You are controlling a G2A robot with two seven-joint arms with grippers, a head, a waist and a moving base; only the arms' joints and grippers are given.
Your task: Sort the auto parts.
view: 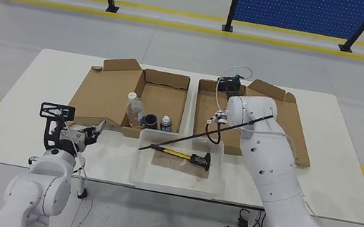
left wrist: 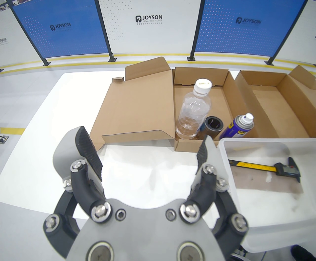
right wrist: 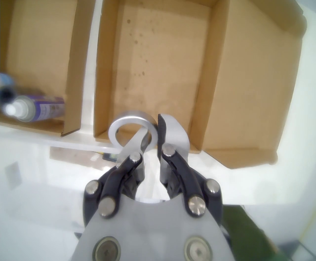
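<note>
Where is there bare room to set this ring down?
The right box's floor is bare wall to wall, just beyond the ring. The left box is free only toward its far wall; bottle, black cylinder and spray can crowd its near wall. The bin has room beside the caliper.

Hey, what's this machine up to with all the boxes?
It is sorting parts. The right arm's jaws are shut on a metal ring, held over the near end of the right box. The left arm's jaws are open above the table, beside the tray, which holds a caliper. The left box already has a bottle, a spray can and a black sleeve.
</note>
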